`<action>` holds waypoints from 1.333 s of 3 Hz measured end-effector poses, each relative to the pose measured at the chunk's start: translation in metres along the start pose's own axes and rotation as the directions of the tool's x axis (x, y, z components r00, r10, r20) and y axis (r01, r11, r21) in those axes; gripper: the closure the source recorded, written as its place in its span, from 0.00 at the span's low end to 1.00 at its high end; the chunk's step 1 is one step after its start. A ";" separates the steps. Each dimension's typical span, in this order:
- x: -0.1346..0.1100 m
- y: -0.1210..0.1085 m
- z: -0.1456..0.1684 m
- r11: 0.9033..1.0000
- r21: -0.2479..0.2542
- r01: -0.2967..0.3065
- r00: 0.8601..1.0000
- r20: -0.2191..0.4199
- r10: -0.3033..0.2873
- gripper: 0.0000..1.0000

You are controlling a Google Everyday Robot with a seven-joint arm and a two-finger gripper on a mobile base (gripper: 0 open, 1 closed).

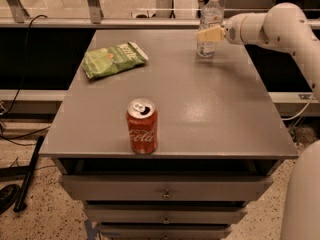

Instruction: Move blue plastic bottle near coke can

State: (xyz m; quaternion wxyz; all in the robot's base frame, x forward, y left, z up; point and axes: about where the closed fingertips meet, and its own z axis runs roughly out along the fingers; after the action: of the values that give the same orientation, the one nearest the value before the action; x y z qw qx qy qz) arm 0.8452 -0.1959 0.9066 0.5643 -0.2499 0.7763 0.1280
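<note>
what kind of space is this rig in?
Likely a lab or workshop: grey drawer cabinet as work surface, speckled floor, metal rail behind. The hand is at the blue plastic bottle, far edge.

blue plastic bottle (211, 13): clear, glossy | coke can (142, 128): shiny metal | table (215, 104): matt (faint sheen) | claw (206, 34) at bottle: matt cream

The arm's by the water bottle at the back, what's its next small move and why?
Probably close in on the blue plastic bottle for a grasp: the gripper is at its midsection, the bottle stands upright at the back, far from the coke can at the front.
</note>
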 end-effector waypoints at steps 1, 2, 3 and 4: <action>-0.009 0.003 0.000 0.999 -0.026 -0.045 0.998 0.034 0.046 0.41; -0.025 0.016 -0.015 0.995 -0.079 -0.063 0.995 0.078 0.069 0.64; -0.041 0.048 -0.049 0.986 -0.166 -0.014 0.992 0.124 0.035 0.87; -0.049 0.090 -0.088 0.956 -0.279 0.092 0.985 0.164 -0.047 1.00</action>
State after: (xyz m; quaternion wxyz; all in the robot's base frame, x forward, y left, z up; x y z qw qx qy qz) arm 0.7372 -0.1504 0.9738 0.5854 -0.3450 0.6940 0.2379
